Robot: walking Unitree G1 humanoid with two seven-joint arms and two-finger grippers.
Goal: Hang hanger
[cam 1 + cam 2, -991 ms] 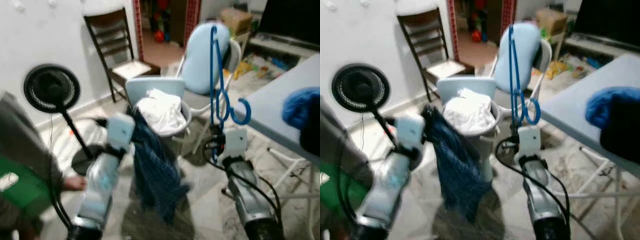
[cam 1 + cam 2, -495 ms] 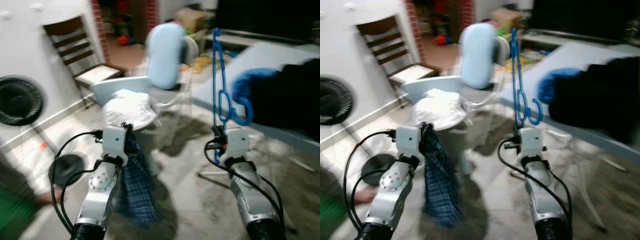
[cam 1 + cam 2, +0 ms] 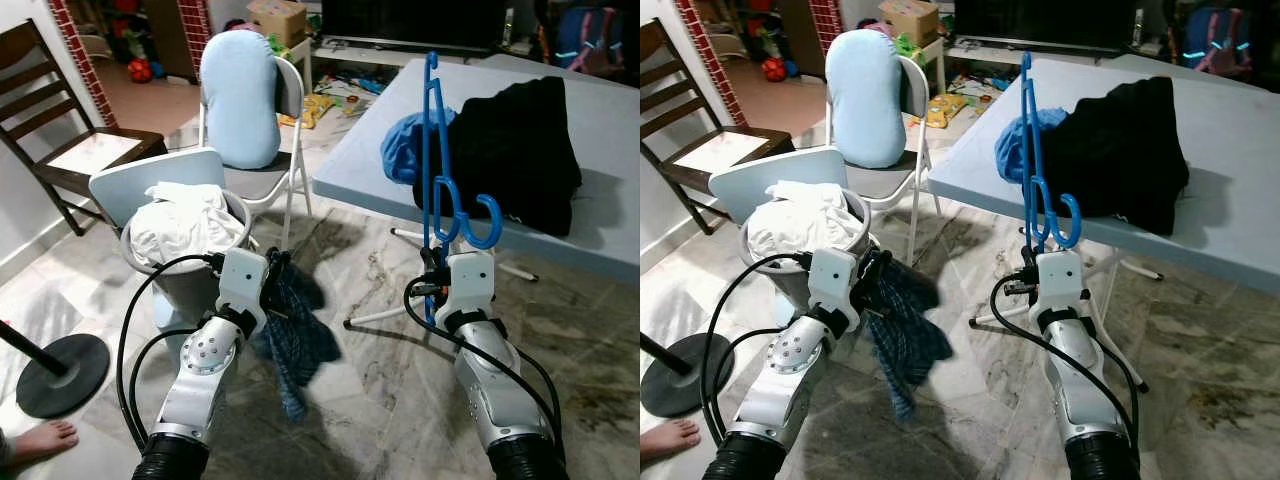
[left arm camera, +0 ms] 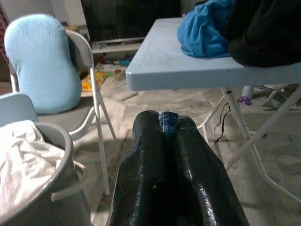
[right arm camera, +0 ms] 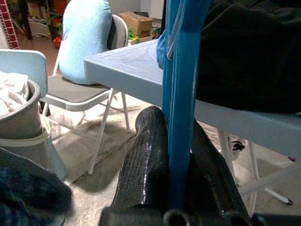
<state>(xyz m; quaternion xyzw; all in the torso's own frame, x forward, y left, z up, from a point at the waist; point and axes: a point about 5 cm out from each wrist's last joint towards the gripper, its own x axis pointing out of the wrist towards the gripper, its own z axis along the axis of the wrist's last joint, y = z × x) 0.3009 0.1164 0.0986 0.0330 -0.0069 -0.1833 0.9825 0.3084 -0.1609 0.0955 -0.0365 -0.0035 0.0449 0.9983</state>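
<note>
A blue plastic hanger (image 3: 431,140) stands upright over my right gripper (image 3: 433,265), its hook (image 3: 481,227) curling low to the right. The right wrist view has that gripper (image 5: 176,120) shut on the hanger's blue bar (image 5: 181,70). My left gripper (image 3: 272,276) is shut on a dark blue checked garment (image 3: 293,340) that hangs toward the floor. In the left wrist view a bit of checked cloth (image 4: 168,120) pokes out between the closed black fingers (image 4: 146,141). Both arms are held out ahead of me at about the same height.
A pale blue folding table (image 3: 610,120) at front right carries a black garment (image 3: 515,140) and blue cloth (image 3: 402,150). A grey laundry basket (image 3: 140,262) of white clothes stands left. Behind are a folding chair with a light blue cushion (image 3: 240,95) and a wooden chair (image 3: 60,110). A fan base (image 3: 60,372) and a person's foot (image 3: 35,440) lie lower left.
The camera has swung right, so the table now stands ahead and the fan's head has left the picture. Both grippers keep their hold, on the hanger and on the checked garment.
</note>
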